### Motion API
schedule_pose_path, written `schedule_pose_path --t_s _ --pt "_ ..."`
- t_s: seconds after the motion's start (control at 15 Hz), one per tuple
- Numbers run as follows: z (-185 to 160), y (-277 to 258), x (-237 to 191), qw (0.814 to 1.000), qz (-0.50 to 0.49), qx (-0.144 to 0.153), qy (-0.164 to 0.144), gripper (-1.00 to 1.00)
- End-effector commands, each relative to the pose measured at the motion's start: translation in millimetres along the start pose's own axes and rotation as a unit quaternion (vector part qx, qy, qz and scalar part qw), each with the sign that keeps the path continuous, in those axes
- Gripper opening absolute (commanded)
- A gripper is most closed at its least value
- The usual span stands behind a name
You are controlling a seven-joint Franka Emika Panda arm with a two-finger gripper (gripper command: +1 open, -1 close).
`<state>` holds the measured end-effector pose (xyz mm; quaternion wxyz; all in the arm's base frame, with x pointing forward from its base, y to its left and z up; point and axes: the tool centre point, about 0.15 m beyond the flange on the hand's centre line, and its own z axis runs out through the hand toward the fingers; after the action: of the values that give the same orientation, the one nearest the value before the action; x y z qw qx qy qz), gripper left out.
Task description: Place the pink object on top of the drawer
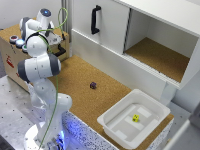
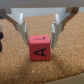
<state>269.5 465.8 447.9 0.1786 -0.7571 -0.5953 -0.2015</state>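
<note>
The pink object [image 2: 40,48] is a small cube with a dark letter on its front face. It rests on a cork-textured surface in the wrist view. My gripper [image 2: 39,40] is open and straddles it, one finger [image 2: 23,31] on each side, with little or no gap. In the exterior view the arm bends over the drawer [image 1: 7,50], a light-brown box at the exterior view's left. The arm's own links hide the gripper and the cube there.
Small bowl-like items [image 1: 16,40] sit on the drawer's top. A large white cabinet [image 1: 115,30] with a black handle stands behind. A white tray [image 1: 114,121] holds a yellow cube [image 1: 135,118]. A small dark cube [image 1: 93,85] lies on the cork table.
</note>
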Motion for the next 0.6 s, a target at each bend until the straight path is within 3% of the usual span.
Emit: schedule_pose_path --t_s 0.0,0.27,0.53 --pt "-35.2 -10.8 17.8 0.999 -0.027 0.023 0.013 1.0" --pt "-81.1 -25.6 -3.9 0.999 -0.042 0.005 0.024 1.0" --pt "-105.7 -34.0 -56.5 0.999 -0.039 -0.015 -0.014 1.0"
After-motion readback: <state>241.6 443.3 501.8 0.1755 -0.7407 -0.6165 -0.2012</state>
